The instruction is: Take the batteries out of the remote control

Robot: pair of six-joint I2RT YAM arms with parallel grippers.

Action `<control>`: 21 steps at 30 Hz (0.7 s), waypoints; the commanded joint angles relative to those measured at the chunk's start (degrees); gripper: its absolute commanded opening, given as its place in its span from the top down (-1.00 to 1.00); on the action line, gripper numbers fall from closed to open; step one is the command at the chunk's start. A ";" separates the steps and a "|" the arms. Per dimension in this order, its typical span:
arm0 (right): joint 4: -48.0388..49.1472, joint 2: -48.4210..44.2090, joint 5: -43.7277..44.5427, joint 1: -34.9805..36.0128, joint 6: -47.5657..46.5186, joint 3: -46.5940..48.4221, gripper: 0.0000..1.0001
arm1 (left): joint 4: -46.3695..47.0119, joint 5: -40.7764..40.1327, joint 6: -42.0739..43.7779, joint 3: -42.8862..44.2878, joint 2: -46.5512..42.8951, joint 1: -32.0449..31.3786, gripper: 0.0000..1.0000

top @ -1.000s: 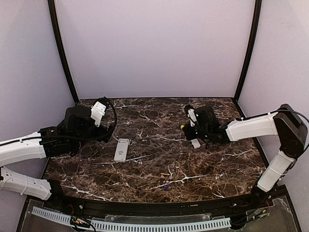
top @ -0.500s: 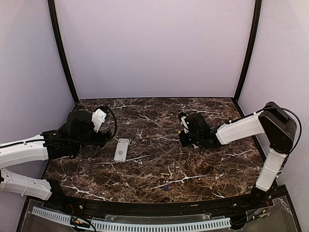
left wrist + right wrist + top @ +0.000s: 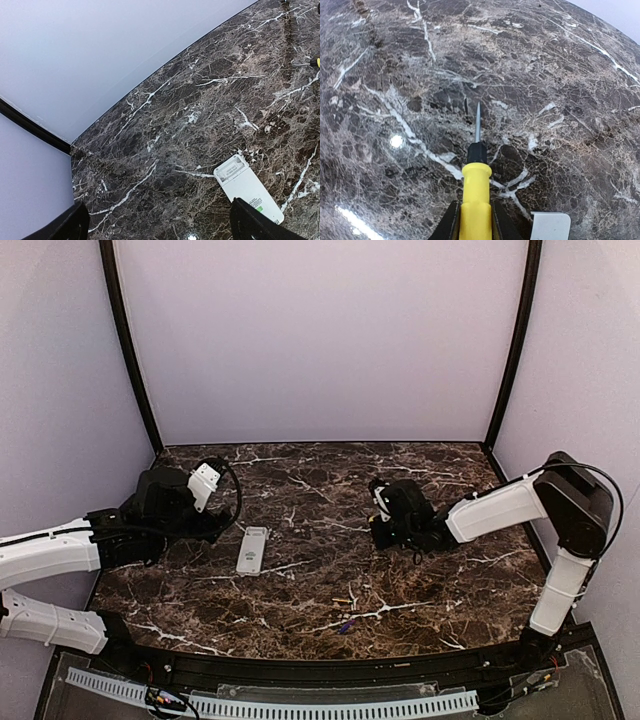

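The white remote control (image 3: 252, 549) lies back-up on the marble, left of centre. In the left wrist view (image 3: 247, 187) its battery bay at the far end is uncovered and looks empty. Two tiny batteries (image 3: 346, 625) lie near the front edge, one purplish, one orange-tinted (image 3: 343, 600). My left gripper (image 3: 218, 528) is open and empty just left of the remote, and one fingertip (image 3: 252, 227) overlaps its near end. My right gripper (image 3: 476, 225) is shut on a yellow-handled screwdriver (image 3: 476, 197), whose tip is low over bare marble.
A small white rectangular cover (image 3: 550, 226) lies beside my right gripper and is hidden under the arm in the top view. Lilac walls with black corner posts (image 3: 125, 340) enclose the table. The right arm (image 3: 500, 508) reaches across the right half.
My right gripper has moved down with the screwdriver and now hides the white cover in the top view. My left gripper has dropped slightly. The remote and batteries have not moved.
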 commanded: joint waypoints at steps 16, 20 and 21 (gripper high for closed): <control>-3.66 0.95 -2.79 0.87 2.64 -1.08 0.48 | 0.09 1.39 0.29 -1.10 -1.04 0.43 -0.96; -4.61 0.22 -3.63 0.85 2.60 -0.07 0.47 | 0.08 1.43 0.37 -1.35 -1.51 0.39 -0.96; -4.72 -0.16 -3.76 0.89 2.61 0.01 0.46 | 0.13 1.41 0.37 -1.38 -1.57 0.42 -0.96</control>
